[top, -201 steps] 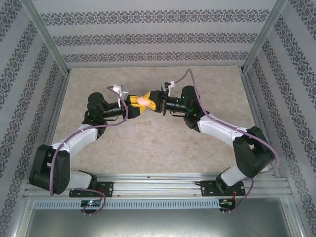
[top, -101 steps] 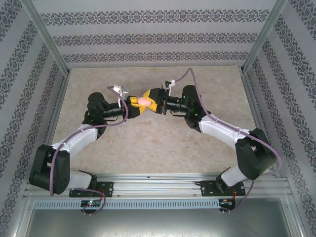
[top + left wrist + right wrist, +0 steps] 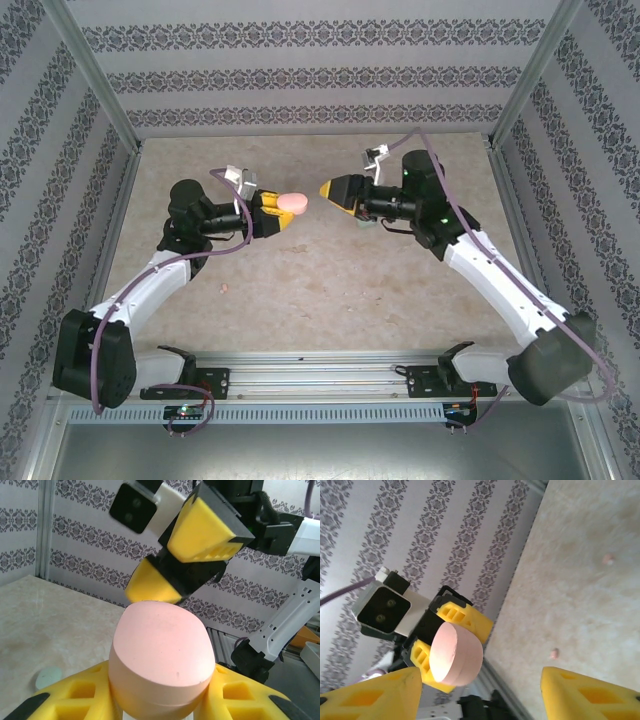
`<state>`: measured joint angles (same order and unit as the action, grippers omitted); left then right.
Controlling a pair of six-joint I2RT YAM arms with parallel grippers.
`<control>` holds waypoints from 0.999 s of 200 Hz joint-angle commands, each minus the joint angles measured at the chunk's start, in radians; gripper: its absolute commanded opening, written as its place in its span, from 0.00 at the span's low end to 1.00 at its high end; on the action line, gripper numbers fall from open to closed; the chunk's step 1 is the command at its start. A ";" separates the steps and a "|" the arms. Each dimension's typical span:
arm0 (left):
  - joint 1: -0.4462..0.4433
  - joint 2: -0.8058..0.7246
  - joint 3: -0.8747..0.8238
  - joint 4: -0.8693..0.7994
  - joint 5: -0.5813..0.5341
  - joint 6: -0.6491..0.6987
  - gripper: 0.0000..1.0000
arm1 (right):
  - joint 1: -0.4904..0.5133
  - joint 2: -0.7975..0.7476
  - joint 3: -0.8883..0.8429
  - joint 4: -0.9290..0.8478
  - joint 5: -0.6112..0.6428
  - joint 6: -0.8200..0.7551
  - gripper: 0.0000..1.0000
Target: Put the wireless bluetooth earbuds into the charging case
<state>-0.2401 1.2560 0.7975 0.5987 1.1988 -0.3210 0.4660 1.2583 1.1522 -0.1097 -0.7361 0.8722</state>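
on my left, one pink earbud [image 3: 222, 289] lies on the left half of the worktop, toward the near edge, just beside the left forearm. the left gripper [image 3: 283, 212] hangs above the middle of the worktop, nearer the far edge. it is clamped on the pink case [image 3: 294, 203], which juts out past its yellow fingers [image 3: 75, 697]. a small mint piece [image 3: 48, 677] lies flat on the worktop; i can't tell if it's a bud or a case. a clear gap separates the pink case from the right gripper [image 3: 330, 189], which points back at it, lifted off the worktop, jaws spread wide and empty. the right wrist view shows two pink specks [image 3: 607, 558] on the worktop, well apart.
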 commanded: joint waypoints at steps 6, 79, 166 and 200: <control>0.010 -0.043 0.030 -0.102 0.032 0.063 0.28 | 0.010 -0.022 0.056 -0.140 0.032 -0.290 0.62; 0.011 -0.089 0.079 -0.361 0.051 0.226 0.28 | 0.106 0.024 0.181 -0.306 0.006 -0.743 0.67; 0.010 -0.072 0.025 -0.188 0.091 0.099 0.27 | 0.170 0.060 0.160 -0.243 0.009 -0.796 0.68; 0.010 -0.069 0.029 -0.166 0.111 0.075 0.27 | 0.191 0.079 0.180 -0.257 0.029 -0.840 0.68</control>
<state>-0.2398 1.1835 0.8249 0.3576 1.2617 -0.2165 0.6365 1.3243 1.3003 -0.3698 -0.7212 0.0925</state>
